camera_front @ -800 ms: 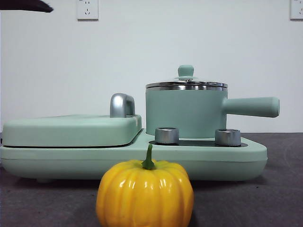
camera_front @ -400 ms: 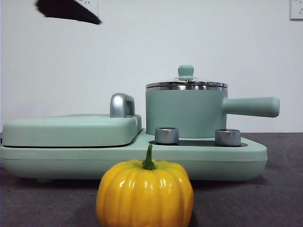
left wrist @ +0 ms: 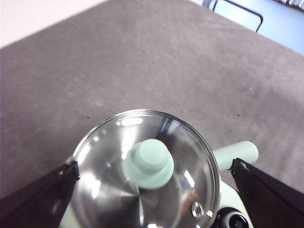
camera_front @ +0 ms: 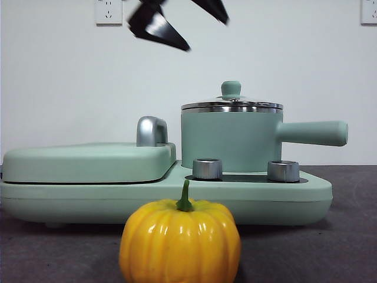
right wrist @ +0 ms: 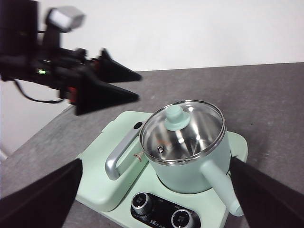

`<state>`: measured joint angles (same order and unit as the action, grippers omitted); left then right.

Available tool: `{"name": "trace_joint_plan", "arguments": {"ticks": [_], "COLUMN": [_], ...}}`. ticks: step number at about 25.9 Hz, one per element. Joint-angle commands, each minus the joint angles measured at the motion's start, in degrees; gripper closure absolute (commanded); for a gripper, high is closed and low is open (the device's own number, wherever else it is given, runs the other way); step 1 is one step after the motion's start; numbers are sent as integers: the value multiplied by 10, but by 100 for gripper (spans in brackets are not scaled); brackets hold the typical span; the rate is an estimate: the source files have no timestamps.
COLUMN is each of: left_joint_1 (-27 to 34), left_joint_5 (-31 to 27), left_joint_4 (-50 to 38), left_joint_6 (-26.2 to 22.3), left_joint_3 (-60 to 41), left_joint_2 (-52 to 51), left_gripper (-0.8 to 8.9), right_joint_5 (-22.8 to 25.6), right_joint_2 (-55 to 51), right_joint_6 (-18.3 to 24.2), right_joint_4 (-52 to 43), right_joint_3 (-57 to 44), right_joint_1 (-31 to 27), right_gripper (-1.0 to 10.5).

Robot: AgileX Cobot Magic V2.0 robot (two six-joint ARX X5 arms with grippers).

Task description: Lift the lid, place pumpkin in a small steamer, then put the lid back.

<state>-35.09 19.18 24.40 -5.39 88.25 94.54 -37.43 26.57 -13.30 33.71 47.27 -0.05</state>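
Hovering at the top of the front frame, above and left of the lid (camera_front: pixel 231 101), we see the left end effector (camera_front: pixel 187 25) with its two black jaws spread wide and nothing between them. Its wrist view looks straight down on the glass lid (left wrist: pixel 147 171) and mint-green knob, jaws parted on either side without touching. The lid sits closed on the small steamer (camera_front: pixel 231 138), at centre right of the front frame on the mint-green cooker base (camera_front: pixel 165 197), handle pointing right. The pumpkin (camera_front: pixel 180 242) stands on the dark surface (camera_front: pixel 330 247) at bottom centre, in front of the base and apart from it. The right end effector (right wrist: pixel 152 199) waits released, looking down on the steamer (right wrist: pixel 190 166).
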Motion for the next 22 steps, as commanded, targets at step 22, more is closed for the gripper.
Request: {"name": "trace_joint_plan", "arguments": {"ticks": [22], "left_joint_1": [-28], "left_joint_5": [-27], "left_joint_4": [-75], "left_joint_6": [-45], "left_joint_3": [34], "left_joint_2": [134], "left_gripper": [512], "right_joint_5": [0], "right_joint_2": [3], "right_joint_6": [0], "right_joint_4": [-4], "right_joint_3": [9], "right_joint_1": [0], "right_gripper": [454]}}
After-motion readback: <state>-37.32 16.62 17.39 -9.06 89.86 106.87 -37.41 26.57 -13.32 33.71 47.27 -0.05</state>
